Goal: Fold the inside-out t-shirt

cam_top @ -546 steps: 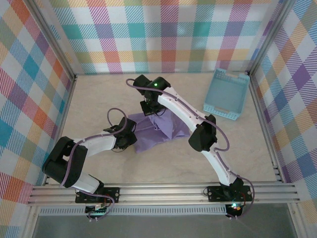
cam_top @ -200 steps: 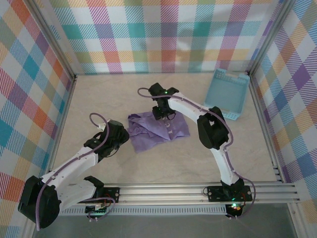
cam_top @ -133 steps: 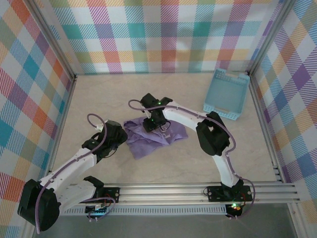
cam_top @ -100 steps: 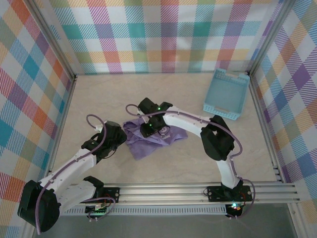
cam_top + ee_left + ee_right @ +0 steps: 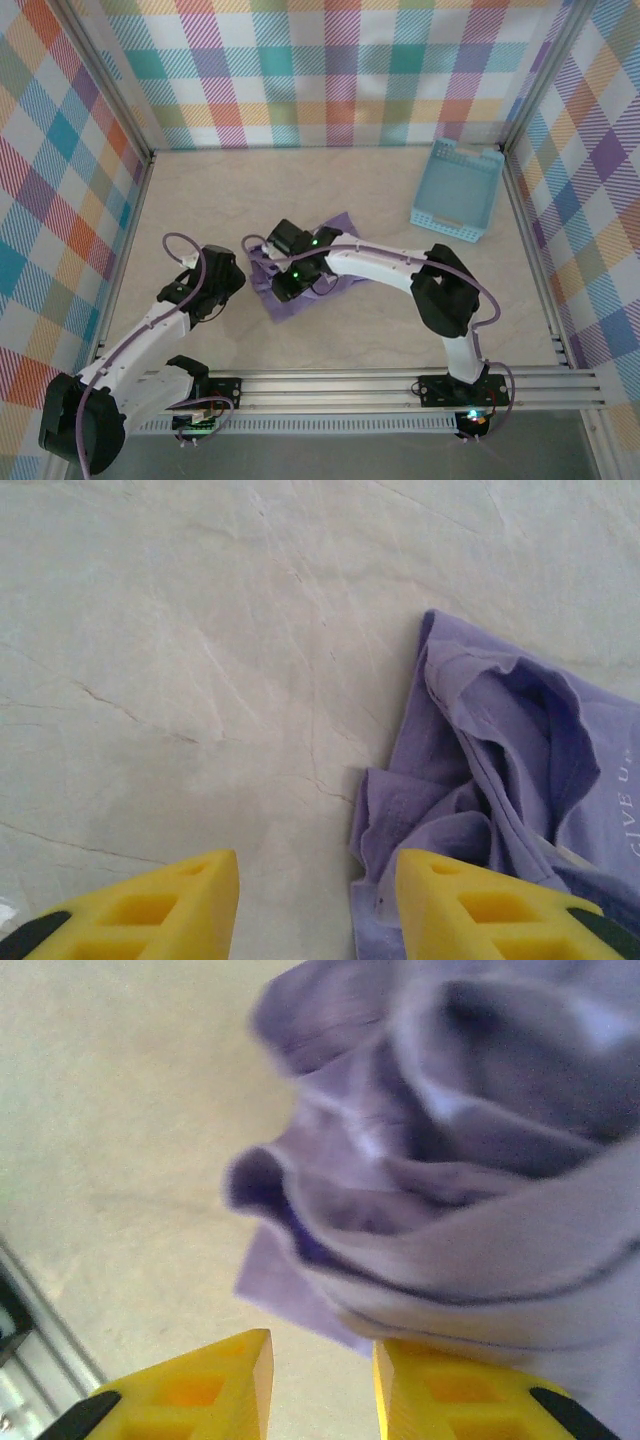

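Left wrist is showing the limp t-shirt [image 5: 500,780], likely pinchable at its edge; left gripper [image 5: 315,865], right gripper [image 5: 322,1348] standing part-open, empty

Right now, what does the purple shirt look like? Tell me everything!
The shirt is soft lavender cloth, crumpled into a wrinkly heap with deep folds, not folded yet. Pale letters show on one part. It lies near the middle of the beige table, away from the blue basket. The right arm reaches over it, and a fold seems to rest against one of the right fingers. The left fingers hang right beside its edge.
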### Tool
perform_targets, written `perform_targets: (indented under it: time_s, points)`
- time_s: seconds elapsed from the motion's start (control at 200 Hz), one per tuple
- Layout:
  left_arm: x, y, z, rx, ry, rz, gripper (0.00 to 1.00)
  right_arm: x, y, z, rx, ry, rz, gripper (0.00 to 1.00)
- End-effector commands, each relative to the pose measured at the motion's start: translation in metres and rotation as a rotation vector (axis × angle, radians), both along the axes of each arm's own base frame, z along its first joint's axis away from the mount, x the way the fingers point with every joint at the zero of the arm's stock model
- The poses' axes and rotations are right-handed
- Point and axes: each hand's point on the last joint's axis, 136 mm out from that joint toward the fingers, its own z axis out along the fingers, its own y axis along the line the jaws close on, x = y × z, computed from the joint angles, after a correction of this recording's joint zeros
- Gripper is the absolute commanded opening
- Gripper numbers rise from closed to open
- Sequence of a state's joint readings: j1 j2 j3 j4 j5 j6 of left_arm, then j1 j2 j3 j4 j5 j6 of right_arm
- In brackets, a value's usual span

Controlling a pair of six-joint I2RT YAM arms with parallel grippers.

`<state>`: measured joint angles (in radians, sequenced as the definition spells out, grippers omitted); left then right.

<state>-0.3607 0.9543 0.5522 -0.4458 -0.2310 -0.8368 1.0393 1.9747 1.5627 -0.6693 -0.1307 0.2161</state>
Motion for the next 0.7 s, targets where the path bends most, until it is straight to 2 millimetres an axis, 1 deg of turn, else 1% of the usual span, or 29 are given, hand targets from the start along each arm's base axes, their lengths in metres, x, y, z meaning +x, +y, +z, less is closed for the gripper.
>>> perform_targets:
  time_s: [0.0, 0.075, 0.125, 0.175, 0.24, 0.26, 0.335, 0.385, 0.425, 0.5, 0.525, 0.625, 0.695]
  points:
    - [-0.006, 0.002, -0.006, 0.016, 0.035, -0.03, 0.46, -0.027, 0.001, 0.009, 0.021, -0.006, 0.092, 0.33]
    - [-0.004, -0.006, -0.007, -0.004, 0.042, -0.065, 0.46, -0.022, -0.01, 0.023, 0.026, -0.07, 0.081, 0.35]
    - [-0.001, -0.014, -0.007, -0.026, 0.044, -0.096, 0.46, -0.01, -0.023, 0.036, 0.011, -0.144, 0.048, 0.38]
    - [0.001, -0.022, -0.005, -0.038, 0.043, -0.128, 0.46, 0.009, -0.038, 0.047, -0.007, -0.204, -0.01, 0.42]
    - [0.003, -0.035, 0.002, -0.024, 0.032, -0.173, 0.47, 0.035, -0.058, 0.058, -0.007, -0.24, -0.101, 0.45]
    - [0.004, -0.039, 0.005, -0.021, 0.026, -0.182, 0.47, 0.046, -0.065, 0.059, -0.001, -0.243, -0.133, 0.46]
    - [0.005, -0.057, 0.013, -0.016, 0.009, -0.224, 0.47, 0.071, -0.08, 0.061, 0.016, -0.236, -0.205, 0.48]
    - [0.004, -0.069, 0.016, -0.025, -0.004, -0.25, 0.48, 0.09, -0.091, 0.057, 0.005, -0.227, -0.26, 0.49]
    - [0.004, -0.078, 0.019, -0.027, -0.012, -0.272, 0.48, 0.107, -0.099, 0.049, -0.013, -0.213, -0.306, 0.5]
    - [0.003, -0.092, 0.023, -0.02, -0.022, -0.308, 0.49, 0.133, -0.107, 0.034, -0.019, -0.176, -0.367, 0.51]
    - [0.003, -0.097, 0.024, -0.021, -0.023, -0.318, 0.51, 0.142, -0.108, 0.029, -0.013, -0.164, -0.381, 0.51]
    - [0.004, -0.111, 0.015, -0.027, 0.006, -0.343, 0.52, 0.167, -0.109, 0.004, -0.035, -0.126, -0.411, 0.51]
    - [0.003, -0.115, 0.003, -0.017, 0.044, -0.348, 0.54, 0.179, -0.108, -0.012, -0.056, -0.105, -0.424, 0.5]
